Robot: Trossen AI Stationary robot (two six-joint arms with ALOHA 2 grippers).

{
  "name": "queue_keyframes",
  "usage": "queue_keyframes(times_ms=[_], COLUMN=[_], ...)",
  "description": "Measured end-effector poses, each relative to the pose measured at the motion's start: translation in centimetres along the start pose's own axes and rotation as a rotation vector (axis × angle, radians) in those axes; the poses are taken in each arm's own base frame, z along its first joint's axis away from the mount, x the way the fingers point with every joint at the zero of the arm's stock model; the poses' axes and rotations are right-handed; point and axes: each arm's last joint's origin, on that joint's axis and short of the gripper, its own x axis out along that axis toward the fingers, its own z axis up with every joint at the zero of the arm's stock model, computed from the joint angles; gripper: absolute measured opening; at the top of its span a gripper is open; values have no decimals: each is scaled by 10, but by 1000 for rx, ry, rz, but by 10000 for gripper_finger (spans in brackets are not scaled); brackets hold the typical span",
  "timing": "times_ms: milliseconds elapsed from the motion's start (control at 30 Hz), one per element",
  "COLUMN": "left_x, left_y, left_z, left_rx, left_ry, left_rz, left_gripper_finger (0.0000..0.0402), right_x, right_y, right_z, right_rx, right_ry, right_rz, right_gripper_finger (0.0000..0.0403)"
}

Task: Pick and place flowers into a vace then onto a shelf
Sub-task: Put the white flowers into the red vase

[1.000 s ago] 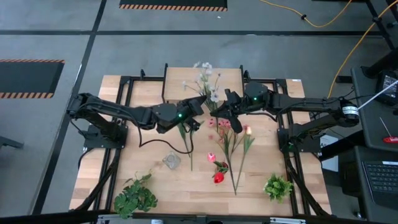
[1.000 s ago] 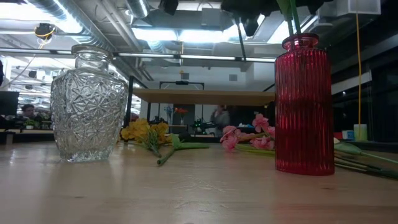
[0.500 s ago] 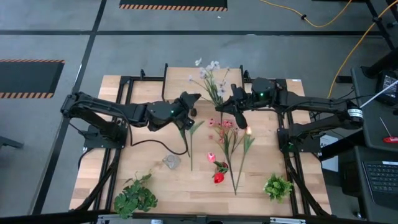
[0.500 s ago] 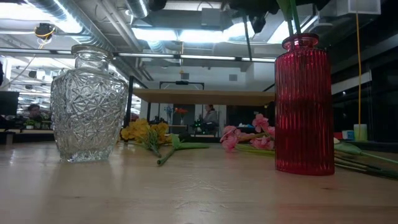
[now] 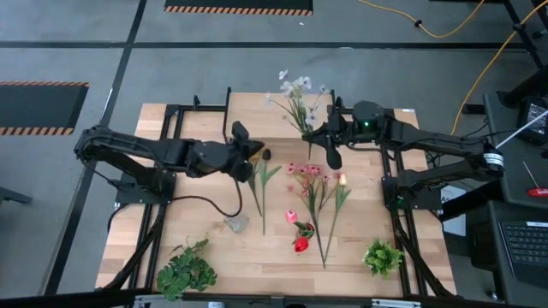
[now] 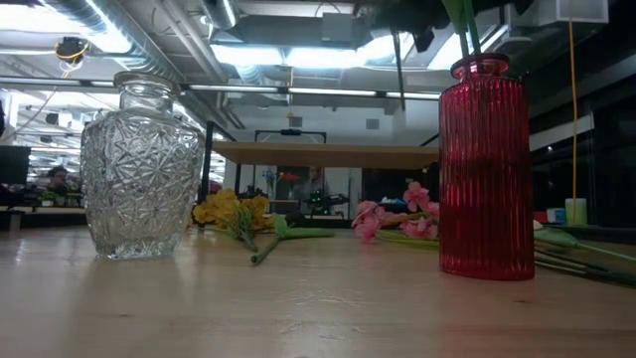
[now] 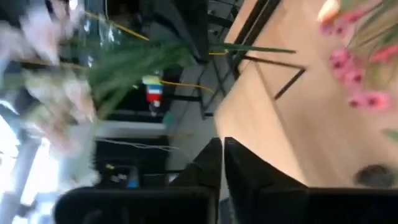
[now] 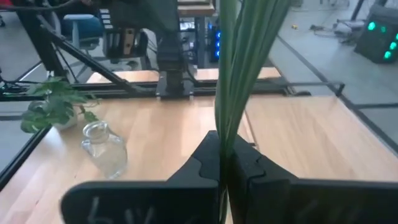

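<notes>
- My right claw (image 5: pixel 313 137) is clamped on the stems of a white flower bunch (image 5: pixel 297 92), held over the shelf (image 5: pixel 276 111).
- My left claw (image 5: pixel 262 155) is pressed together, empty, above the worktop (image 5: pixel 197 218).
- Other flowers (image 5: pixel 314 195) lie mid-worktop.

The surface (image 6: pixel 298 308) is pale wood with a smooth, faintly sheened finish. The clear vase (image 6: pixel 141 169) is cut glass, faceted and sparkling; the red vase (image 6: pixel 487 169) is ribbed glass, glossy. The shelf (image 6: pixel 328 154) is light wood on thin black metal legs. The arms (image 5: pixel 154 154) look matt black.
</notes>
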Motion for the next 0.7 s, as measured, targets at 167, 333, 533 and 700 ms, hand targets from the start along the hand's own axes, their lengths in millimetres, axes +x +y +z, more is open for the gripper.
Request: queue_keyframes(times_ms=[167, 333, 533, 700], left_x=[-11, -21, -22, -20], left_y=[-13, -35, -58, -72], left_z=[-13, -24, -22, -13], left_rx=[-135, -282, -431, -552], left_ry=[12, -10, -122, -194], left_rz=[-30, -38, 16, 63], left_gripper_finger=[2, 2, 2, 2], right_x=[-2, -4, -28, -44], right_y=[9, 16, 32, 47], right_z=[-3, -27, -44, -64], right_rx=[-60, -74, -136, -148], right_ry=[-12, -27, -147, -193], right_rz=[28, 49, 94, 160], right_gripper_finger=[2, 2, 2, 2])
